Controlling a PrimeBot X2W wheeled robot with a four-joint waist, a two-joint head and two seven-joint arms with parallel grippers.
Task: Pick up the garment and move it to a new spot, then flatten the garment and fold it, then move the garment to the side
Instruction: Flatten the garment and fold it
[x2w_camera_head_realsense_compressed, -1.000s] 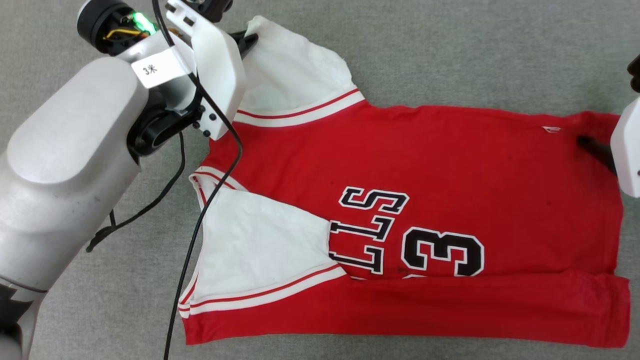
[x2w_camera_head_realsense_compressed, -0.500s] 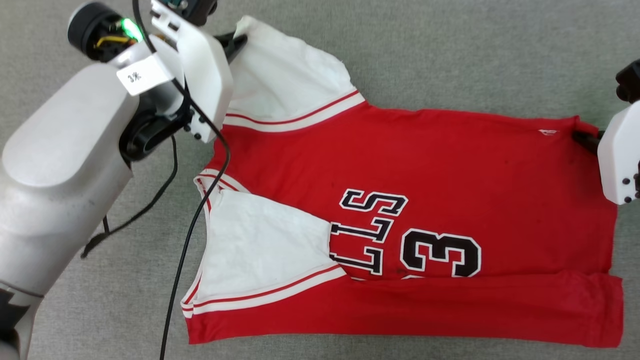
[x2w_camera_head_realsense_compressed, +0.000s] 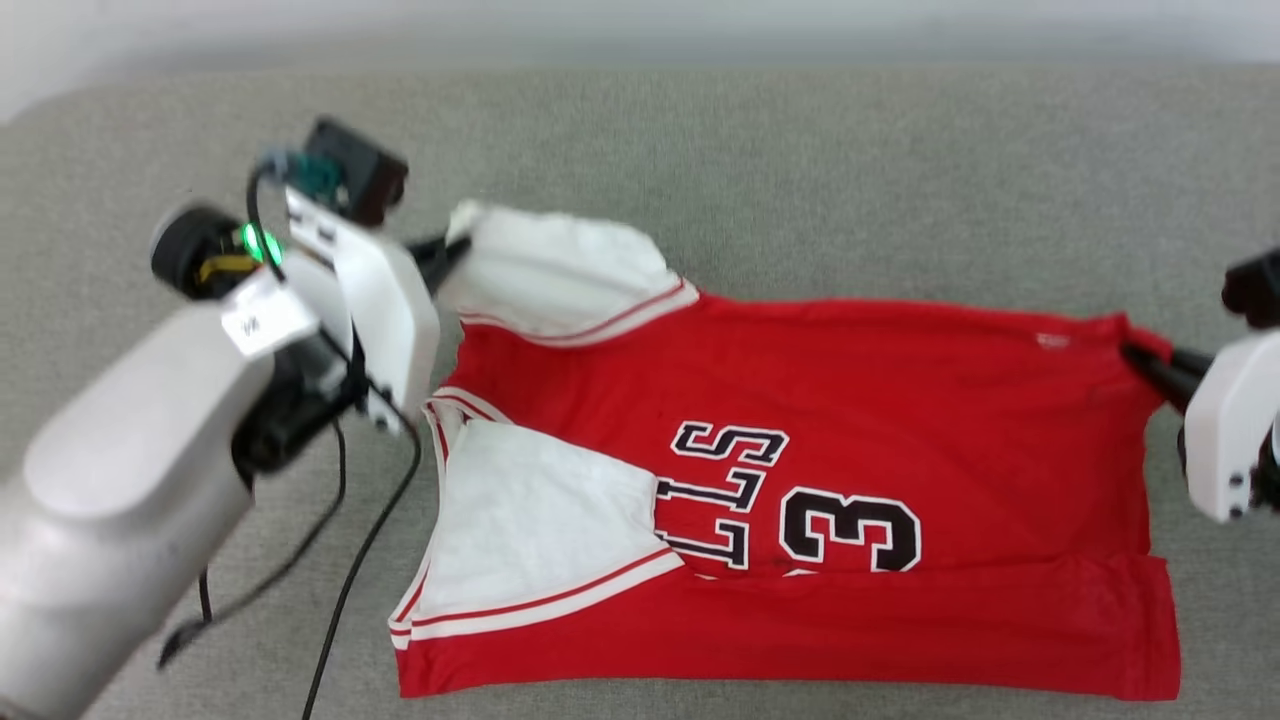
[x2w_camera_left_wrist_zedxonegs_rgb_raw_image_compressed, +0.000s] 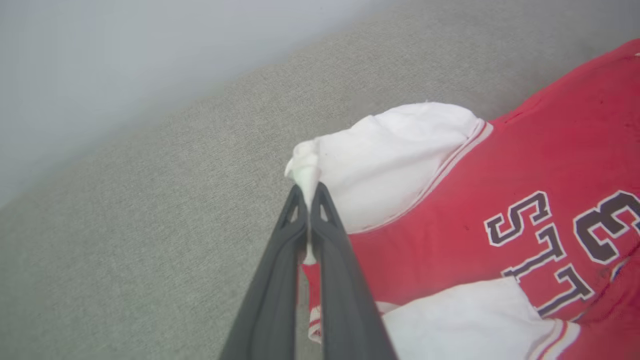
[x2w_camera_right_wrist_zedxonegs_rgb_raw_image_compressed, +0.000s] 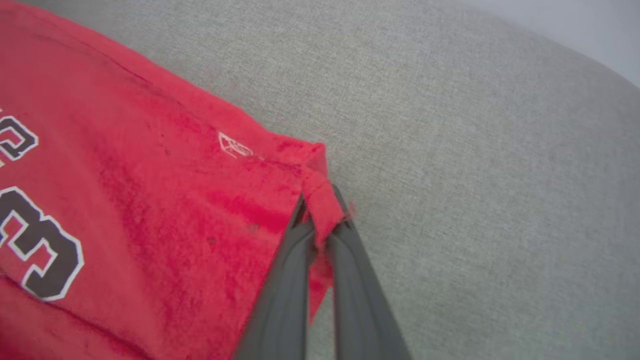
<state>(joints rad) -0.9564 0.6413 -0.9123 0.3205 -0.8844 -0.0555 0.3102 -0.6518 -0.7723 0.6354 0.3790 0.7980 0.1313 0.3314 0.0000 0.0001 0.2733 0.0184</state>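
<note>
The garment (x2w_camera_head_realsense_compressed: 800, 400) is a red jersey with white sleeves, black lettering and a 3, spread sideways on a grey surface, its near long edge folded over. My left gripper (x2w_camera_head_realsense_compressed: 445, 250) is shut on the tip of the far white sleeve (x2w_camera_left_wrist_zedxonegs_rgb_raw_image_compressed: 380, 155), which is pinched between the dark fingers (x2w_camera_left_wrist_zedxonegs_rgb_raw_image_compressed: 280, 260) of the left gripper (x2w_camera_left_wrist_zedxonegs_rgb_raw_image_compressed: 309, 192). My right gripper (x2w_camera_head_realsense_compressed: 1135, 352) is shut on the far hem corner of the garment (x2w_camera_right_wrist_zedxonegs_rgb_raw_image_compressed: 200, 210); the red cloth bunches between the tips of the right gripper (x2w_camera_right_wrist_zedxonegs_rgb_raw_image_compressed: 321, 205). Both held corners are raised off the surface.
The grey fabric surface (x2w_camera_head_realsense_compressed: 850, 170) stretches on all sides of the jersey, with its far edge against a pale wall (x2w_camera_head_realsense_compressed: 640, 25). Black cables (x2w_camera_head_realsense_compressed: 350, 570) hang from my left arm (x2w_camera_head_realsense_compressed: 130, 470) across the surface's left part.
The right gripper has shut on the hem corner. Both held corners have lifted a little. The head camera has tilted up, bringing the far edge and the wall into view.
</note>
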